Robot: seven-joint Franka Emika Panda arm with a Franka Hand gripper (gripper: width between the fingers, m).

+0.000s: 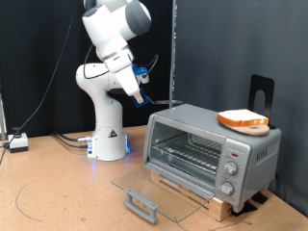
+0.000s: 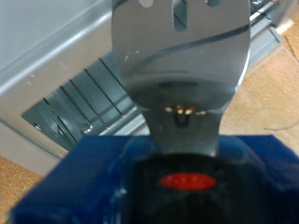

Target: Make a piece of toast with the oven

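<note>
The silver oven (image 1: 212,149) stands at the exterior view's right on a wooden base, its glass door (image 1: 159,192) dropped open flat and the wire rack (image 1: 188,151) showing inside. The piece of toast (image 1: 243,119) lies on the oven's top. My gripper (image 1: 144,95) hangs in the air to the upper left of the oven, shut on a metal spatula (image 1: 167,99) whose blade points toward the oven. In the wrist view the slotted spatula (image 2: 182,56) sticks out from between the blue fingers (image 2: 84,177), with the oven's rack (image 2: 79,103) beyond it.
The robot's white base (image 1: 108,135) stands left of the oven, with cables and a small power box (image 1: 17,142) at the far left. A black stand (image 1: 262,91) rises behind the oven. The door handle (image 1: 142,204) juts toward the front of the tabletop.
</note>
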